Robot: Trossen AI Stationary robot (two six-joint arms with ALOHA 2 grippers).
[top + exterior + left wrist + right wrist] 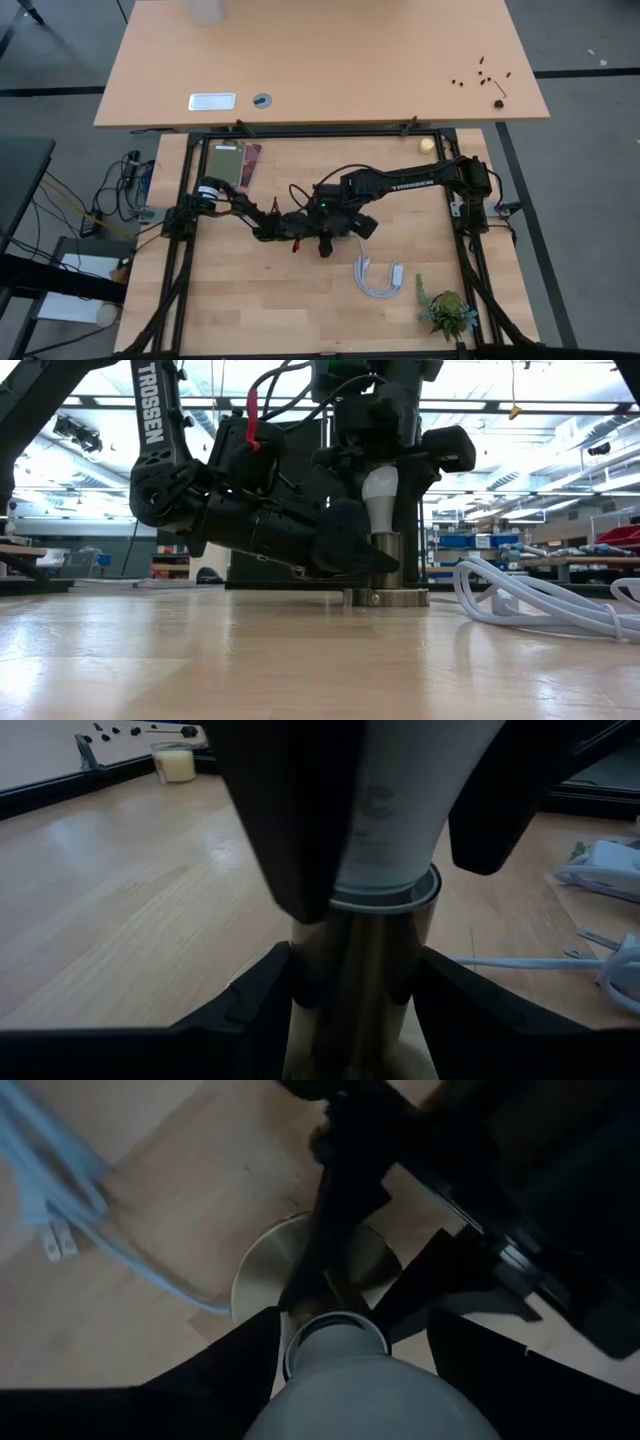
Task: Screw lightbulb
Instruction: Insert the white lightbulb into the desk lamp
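Observation:
The frosted-white lightbulb (379, 488) stands upright with its base in the brass socket's stem (386, 562), which rises from the round metal disc (386, 598) on the table. My right gripper (382, 465) comes down from above and is shut on the bulb. My left gripper (358, 555) lies low and level from the table's left and is shut on the socket stem. In the high view both grippers (318, 228) meet at the table's middle and hide the bulb. My left gripper pinches the brass socket stem (360, 982) between its two fingers (262, 1002), just under the bulb's collar. The fingers come level from the table's left, across the upright stem. The socket stands on its disc on the table. My right gripper pinches the bulb's rounded white body (362, 1392) between its two fingers (222, 1372). The fingers point down from above, one on each side. The bulb stands upright, its base end (336, 1330) in the socket's top.
A coiled white cable with a plug (379, 279) lies right of the socket, toward the near edge; it also shows in the low view (545, 600). A small potted plant (447, 313) stands near the front right corner. A yellow candle jar (176, 763) sits at the far edge.

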